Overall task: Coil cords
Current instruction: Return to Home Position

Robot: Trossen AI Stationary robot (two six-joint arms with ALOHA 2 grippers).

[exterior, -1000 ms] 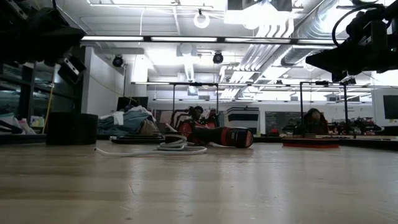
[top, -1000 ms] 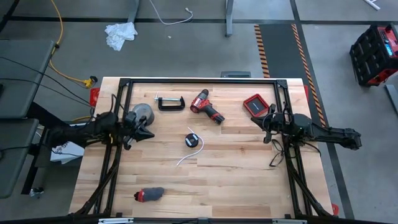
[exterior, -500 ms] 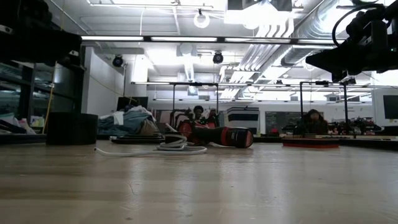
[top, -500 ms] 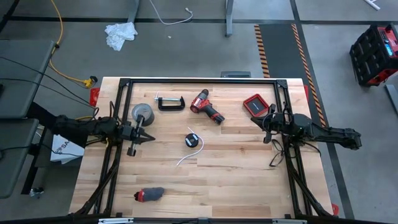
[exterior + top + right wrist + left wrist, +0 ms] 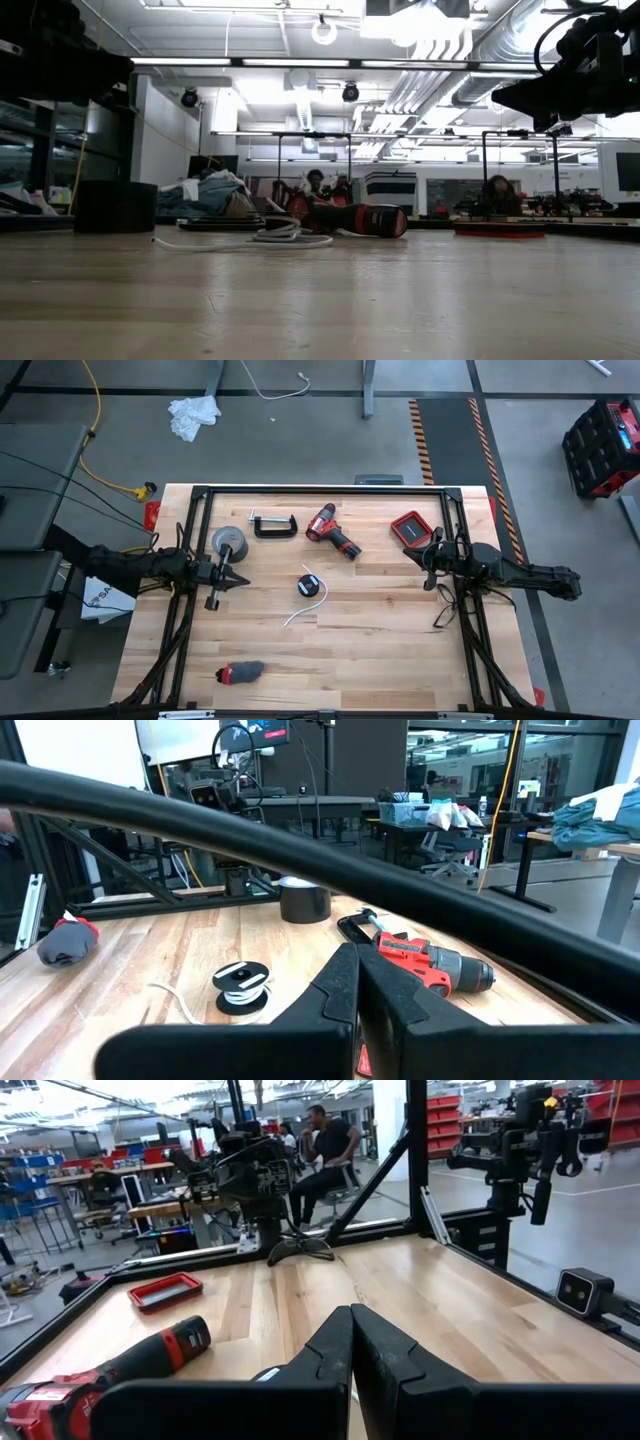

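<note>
Your left hand [image 5: 350, 1315] and right hand [image 5: 355, 952] are both pinched shut on nothing at opposite desk [image 5: 400, 650] edges, so you look to be homing, while the cord [image 5: 310, 586] lies mid-desk, its tail seemingly unwound and needing a fresh grasp next.

A grey concrete floor [image 5: 300, 450] surrounds the wooden worktop [image 5: 380, 630], with a crumpled white rag [image 5: 193, 413] and a yellow cord [image 5: 140, 488] lying beyond its far left corner. Overhead, strip lights [image 5: 300, 62] and silver ducts [image 5: 440, 80] cross the white ceiling. Dark desks [image 5: 430, 825] stand farther off.
</note>
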